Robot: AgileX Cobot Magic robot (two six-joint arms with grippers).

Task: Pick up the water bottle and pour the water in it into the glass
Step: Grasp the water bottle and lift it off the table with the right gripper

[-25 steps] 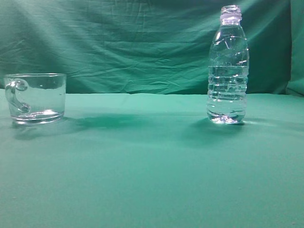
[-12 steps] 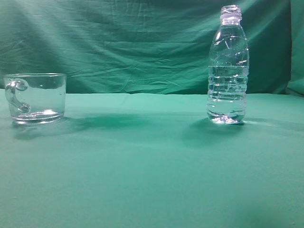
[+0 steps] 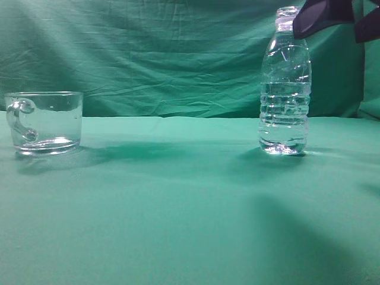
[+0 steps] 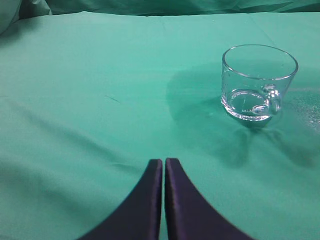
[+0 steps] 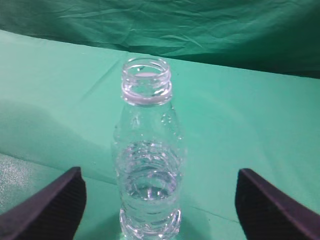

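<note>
Green cloth covers the table (image 3: 178,225) and hangs as a backdrop. On it the water bottle (image 3: 284,89) stands upright, uncapped, right of centre, with water (image 5: 149,170) partway up. Well apart on the left sits the glass (image 3: 44,122), a clear handled mug. Right gripper (image 5: 159,212) is spread wide, both fingers still short of the bottle, not touching. Left gripper (image 4: 164,167) is pinched closed on nothing.
</note>
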